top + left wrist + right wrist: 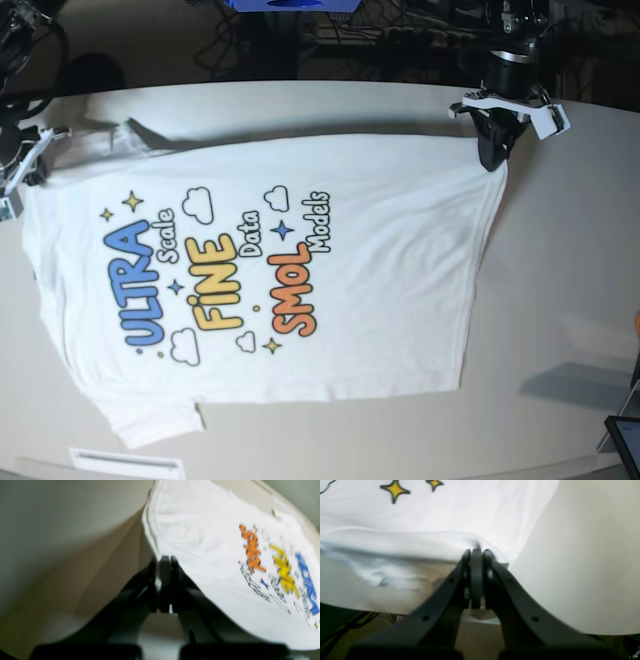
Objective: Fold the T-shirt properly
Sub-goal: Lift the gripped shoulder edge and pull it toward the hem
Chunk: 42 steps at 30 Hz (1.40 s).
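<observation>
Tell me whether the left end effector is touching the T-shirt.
Touching. The left wrist view shows the left end effector shut on the edge of the T-shirt, white cloth pinched between its tips.

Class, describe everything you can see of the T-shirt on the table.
The T-shirt is white, soft-looking cloth, print-up, with one side held up off the pale table. Its print reads ULTRA Scale FINE Data SMOL Models in blue, yellow and orange, with clouds and stars. One short sleeve shows at a near corner. The left end effector is shut on the hem corner; the right end effector is shut on the opposite end's edge, lifting a fold.
</observation>
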Each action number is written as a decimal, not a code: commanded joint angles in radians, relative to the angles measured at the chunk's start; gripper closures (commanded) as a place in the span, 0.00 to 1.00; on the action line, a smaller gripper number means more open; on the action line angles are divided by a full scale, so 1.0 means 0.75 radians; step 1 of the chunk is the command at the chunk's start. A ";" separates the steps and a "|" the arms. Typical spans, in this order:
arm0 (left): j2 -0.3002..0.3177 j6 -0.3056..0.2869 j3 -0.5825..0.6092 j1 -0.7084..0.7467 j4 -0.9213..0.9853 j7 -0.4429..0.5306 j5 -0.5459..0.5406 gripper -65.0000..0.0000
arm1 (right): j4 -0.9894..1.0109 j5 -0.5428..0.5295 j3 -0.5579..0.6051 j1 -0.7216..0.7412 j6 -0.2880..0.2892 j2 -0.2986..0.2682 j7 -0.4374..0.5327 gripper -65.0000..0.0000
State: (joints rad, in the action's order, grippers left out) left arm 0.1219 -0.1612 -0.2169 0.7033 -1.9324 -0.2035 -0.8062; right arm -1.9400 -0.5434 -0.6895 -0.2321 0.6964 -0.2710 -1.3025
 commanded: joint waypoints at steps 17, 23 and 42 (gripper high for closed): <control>-0.139 -0.007 -0.184 -0.163 -0.025 -0.253 -0.051 1.00 | 0.047 -0.001 0.180 0.182 0.002 -0.063 -0.007 1.00; -0.184 -0.007 -0.307 -0.245 -0.023 -0.345 -0.051 1.00 | 0.082 -0.001 0.249 0.227 0.002 -0.112 -0.001 1.00; -0.184 0.150 -0.303 -0.421 -0.015 -0.366 -0.051 1.00 | 0.253 -0.001 0.368 0.368 0.002 -0.131 0.005 1.00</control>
State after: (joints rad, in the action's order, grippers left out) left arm -0.0246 -0.0410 -0.4404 0.3946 -1.9259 -0.5049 -0.8364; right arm -1.7359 -0.5419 -0.4072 0.0219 0.6983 -0.3473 -1.3151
